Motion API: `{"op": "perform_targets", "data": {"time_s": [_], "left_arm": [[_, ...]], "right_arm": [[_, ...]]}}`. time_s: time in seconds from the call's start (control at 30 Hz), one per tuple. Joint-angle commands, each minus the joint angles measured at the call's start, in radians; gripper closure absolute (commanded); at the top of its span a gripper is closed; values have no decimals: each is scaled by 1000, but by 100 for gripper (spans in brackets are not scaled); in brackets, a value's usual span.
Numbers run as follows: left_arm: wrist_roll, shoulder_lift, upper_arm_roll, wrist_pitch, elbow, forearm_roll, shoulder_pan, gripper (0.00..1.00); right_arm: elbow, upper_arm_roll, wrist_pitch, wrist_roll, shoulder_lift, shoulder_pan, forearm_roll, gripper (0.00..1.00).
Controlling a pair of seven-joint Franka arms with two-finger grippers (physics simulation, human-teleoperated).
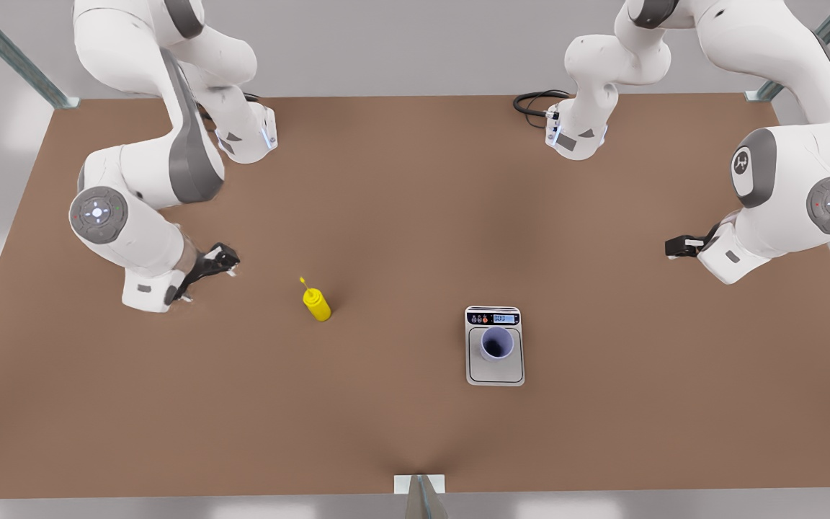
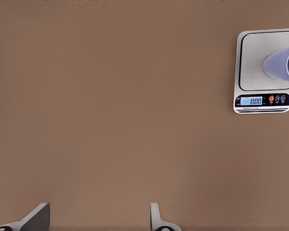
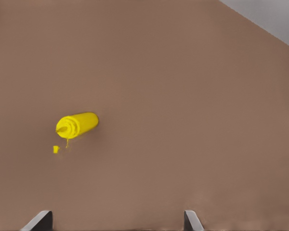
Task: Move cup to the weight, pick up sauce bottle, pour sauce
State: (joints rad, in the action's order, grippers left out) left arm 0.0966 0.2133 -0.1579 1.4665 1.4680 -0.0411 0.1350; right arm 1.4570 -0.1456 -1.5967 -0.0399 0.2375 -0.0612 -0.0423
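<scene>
Cup (image 1: 496, 343) upright on kitchen scale (image 1: 494, 371), first step done. Sauce bottle (image 1: 317, 303) upright on surface (image 1: 386, 216), well apart from scale. Right end effector (image 1: 226, 261) near bottle, fingers spread, empty. Left end effector (image 1: 676, 246) waits, spread, empty. Risk: finger nudges narrow bottle, topples it; off-centre pour misses cup.

A broad brown tabletop (image 1: 400, 216) filled the scene under soft, even light. Pale grey floor surrounded it, with grey-green metal struts (image 1: 15, 58) (angled, at the far corners) beyond.
</scene>
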Motion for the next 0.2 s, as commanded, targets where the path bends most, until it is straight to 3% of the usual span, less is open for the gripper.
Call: {"op": "perform_targets", "data": {"time_s": [0.0, 0.17], "left_arm": [[0, 0, 0, 0, 0, 0, 0, 0], [0, 0, 0, 2, 0, 0, 0, 0]], "right_arm": [[20, 0, 0, 60, -20, 4, -2, 0], [-23, -2, 58, 143, -30, 15, -22, 0]]}}
